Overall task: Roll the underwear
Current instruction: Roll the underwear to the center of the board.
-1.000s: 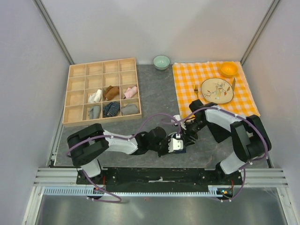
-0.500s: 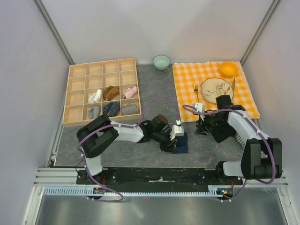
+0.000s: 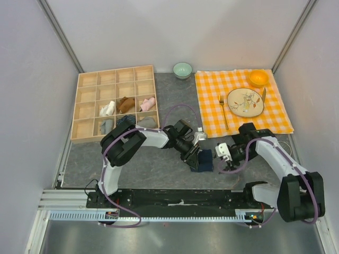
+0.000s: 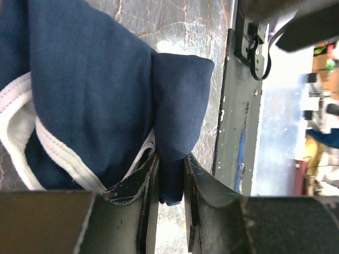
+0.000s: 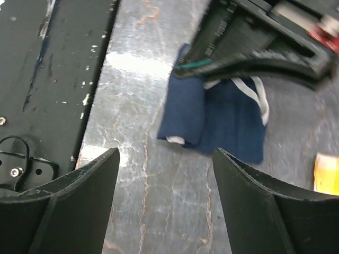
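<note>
The navy underwear [image 3: 204, 160] with white trim lies partly folded on the grey table near its front edge. In the left wrist view the fabric [image 4: 95, 95] fills the left half of the frame and a folded edge is pinched between my fingers. My left gripper [image 3: 194, 156] is shut on that fold at the garment's left side. In the right wrist view the underwear [image 5: 222, 116] lies just ahead, one side rolled over. My right gripper [image 3: 221, 155] is open and empty, just right of the garment, fingers [image 5: 79, 201] spread wide.
A wooden divided tray [image 3: 115, 101] with several rolled garments stands at the back left. An orange checked cloth [image 3: 241, 103] holds a plate [image 3: 245, 102], fork and orange bowl [image 3: 258, 78]. A green bowl [image 3: 183, 69] sits at the back. The table's black front rail [image 5: 42, 79] is close.
My left gripper has twisted almost in place at the underwear, turning its fold. My right arm pulled away to the right, then swung back low beside the garment, open.
</note>
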Robot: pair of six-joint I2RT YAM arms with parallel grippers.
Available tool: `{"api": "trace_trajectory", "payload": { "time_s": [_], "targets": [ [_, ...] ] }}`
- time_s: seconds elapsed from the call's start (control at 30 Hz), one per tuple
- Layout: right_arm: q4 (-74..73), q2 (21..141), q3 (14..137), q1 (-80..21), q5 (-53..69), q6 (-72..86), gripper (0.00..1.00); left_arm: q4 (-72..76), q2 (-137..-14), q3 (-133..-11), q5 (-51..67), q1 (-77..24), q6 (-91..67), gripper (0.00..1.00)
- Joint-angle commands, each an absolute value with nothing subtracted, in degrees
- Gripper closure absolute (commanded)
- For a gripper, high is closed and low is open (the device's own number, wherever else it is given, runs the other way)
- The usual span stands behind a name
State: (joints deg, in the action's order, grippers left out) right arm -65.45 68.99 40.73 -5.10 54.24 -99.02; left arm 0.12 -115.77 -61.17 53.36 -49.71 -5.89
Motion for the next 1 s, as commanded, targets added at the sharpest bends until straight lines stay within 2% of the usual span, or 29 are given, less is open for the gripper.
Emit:
{"api": "trace_trajectory", "payload": {
  "time_s": [0.0, 0.13, 0.37, 0.5, 0.57, 0.7, 0.77, 0.97],
  "targets": [
    [-54.4, 62.8, 37.0, -13.0, 55.3, -93.9, 0.21, -8.1, -121.9, -62.8, 48.6, -48.5, -11.4, 0.69],
    [-36.9, 58.4, 32.0, -22.7, 44.0, -78.8, 0.21, -8.1, -123.4, -64.5, 48.1, -48.3, -13.3, 0.64],
    [-32.4, 66.6, 31.5, -34.3, 32.3, -75.8, 0.32, -5.2, -123.8, -65.0, 46.5, -48.2, -16.5, 0.61],
    [-31.3, 69.9, 31.6, -36.9, 28.0, -74.4, 0.39, -1.7, -122.0, -63.5, 45.3, -47.9, -18.5, 0.58],
    [-31.5, 71.6, 31.9, -37.4, 27.1, -74.0, 0.43, -0.3, -120.4, -62.1, 43.3, -47.3, -20.3, 0.57],
    [-32.9, 74.2, 32.9, -37.4, 26.3, -73.0, 0.58, 8.7, -113.3, -56.3, 39.2, -46.1, -23.2, 0.53],
    [-33.7, 75.3, 33.8, -37.4, 27.0, -72.0, 0.61, 14.6, -105.0, -51.7, 35.6, -45.3, -23.4, 0.51],
    [-39.4, 80.8, 39.5, -37.2, 34.6, -69.9, 0.67, 25.0, -93.3, -37.4, 28.5, -45.1, -18.4, 0.50]
  ]
}}
